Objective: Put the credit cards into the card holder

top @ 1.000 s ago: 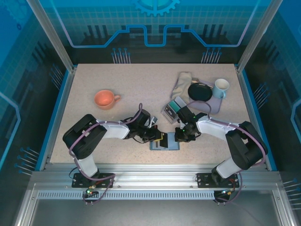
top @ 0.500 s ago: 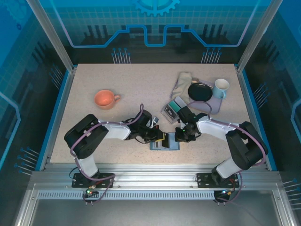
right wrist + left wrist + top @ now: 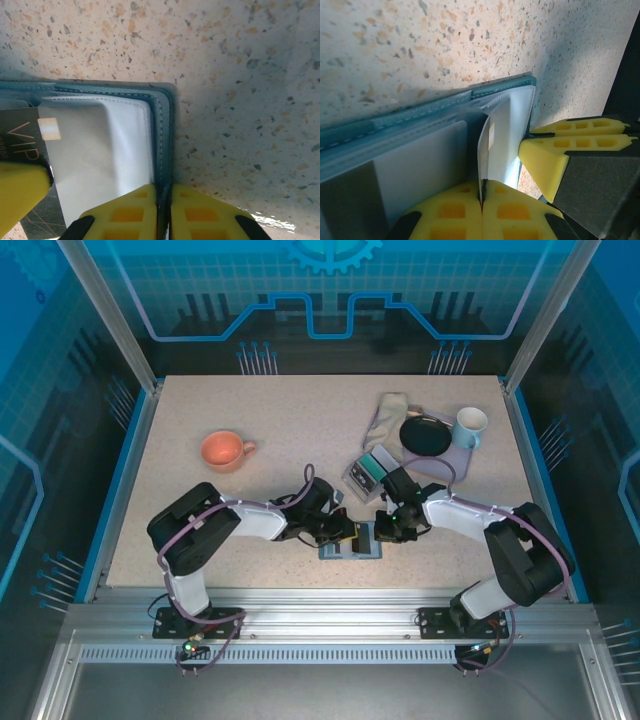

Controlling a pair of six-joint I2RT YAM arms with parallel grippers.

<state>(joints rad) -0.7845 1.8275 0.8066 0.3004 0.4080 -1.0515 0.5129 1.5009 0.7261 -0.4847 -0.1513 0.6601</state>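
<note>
The slate-blue card holder (image 3: 368, 549) lies open on the table near the front edge, between both grippers. My left gripper (image 3: 483, 186) is shut on a thin dark credit card (image 3: 24, 146) with gold VIP lettering. The card stands on edge and leans into the holder's clear pocket (image 3: 515, 115). In the left wrist view the card's edge (image 3: 488, 145) runs up from my pads. My right gripper (image 3: 164, 196) is shut on the card holder's stitched right edge (image 3: 163, 125), pinning it down. A teal credit card (image 3: 374, 464) rests in the small grey tray behind the holder.
The grey tray (image 3: 356, 476) sits just behind the right gripper. Further back right are a beige cloth (image 3: 388, 418), a black plate (image 3: 425, 433) and a white mug (image 3: 469, 427) on a lavender mat. An orange cup (image 3: 222, 450) stands at the left.
My left gripper has moved right with the dark card, bringing it over the open holder. My right gripper has tightened on the holder's edge.
</note>
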